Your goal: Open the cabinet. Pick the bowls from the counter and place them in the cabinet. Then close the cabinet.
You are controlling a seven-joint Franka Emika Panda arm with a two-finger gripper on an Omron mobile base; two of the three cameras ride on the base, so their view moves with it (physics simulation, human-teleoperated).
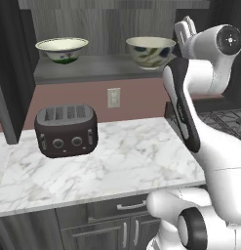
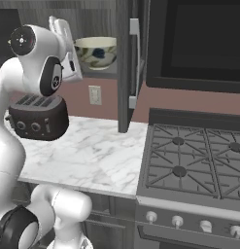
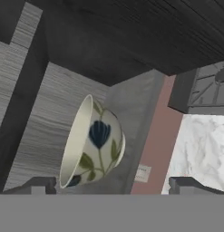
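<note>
The cabinet (image 1: 107, 68) stands open, with its right door (image 2: 125, 68) swung out edge-on over the right end of the counter (image 1: 127, 156) and its left door (image 1: 10, 73) swung out at the left. Both bowls sit upright on the cabinet's bottom shelf, well apart. The smaller bowl (image 1: 62, 50), whitish with a green mark, is toward the shelf's left end. The larger bowl (image 1: 150, 52), painted with dark blue flowers and green leaves, is toward the right end, near the front edge.

The gripper (image 3: 113, 183) is raised to shelf height in front of the larger bowl. Its fingers (image 3: 188, 183) are spread wide apart with nothing between them. In the hand view, which is rolled sideways, the bowl lies ahead of the tips and free of both.

A dark toaster (image 1: 66, 130) sits on the counter toward the back left, below the smaller bowl. A wall socket (image 1: 113, 97) is set in the pink wall above the counter's back edge. A black stove (image 2: 194, 160) adjoins the counter's right edge, with a dark microwave (image 2: 199, 44) above it.
</note>
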